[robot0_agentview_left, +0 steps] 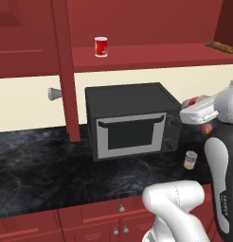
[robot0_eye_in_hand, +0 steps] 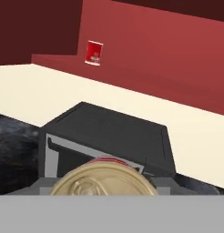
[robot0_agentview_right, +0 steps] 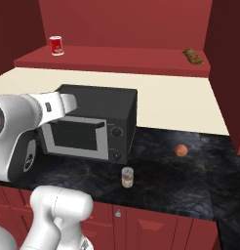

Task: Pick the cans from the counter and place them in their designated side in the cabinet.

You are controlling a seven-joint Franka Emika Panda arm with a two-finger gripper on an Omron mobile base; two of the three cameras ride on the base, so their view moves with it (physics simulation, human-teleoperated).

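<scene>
Item: red-and-white can (robot0_eye_in_hand: 104, 175) clamped in the claw (robot0_agentview_left: 200, 105) in front of the microwave (robot0_agentview_left: 130, 120), shelf (robot0_agentview_right: 131, 61) at twelve o'clock; yellow-label can (robot0_agentview_right: 127, 177) standing on the counter (robot0_agentview_right: 190, 180); risk, judged: can clips shelf edge on lift and slips.

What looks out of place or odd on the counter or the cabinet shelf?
Nothing is spilled or tipped. A small orange-red round thing lies loose on the counter, right of the microwave. The yellowish can and the red can stand upright.
</scene>
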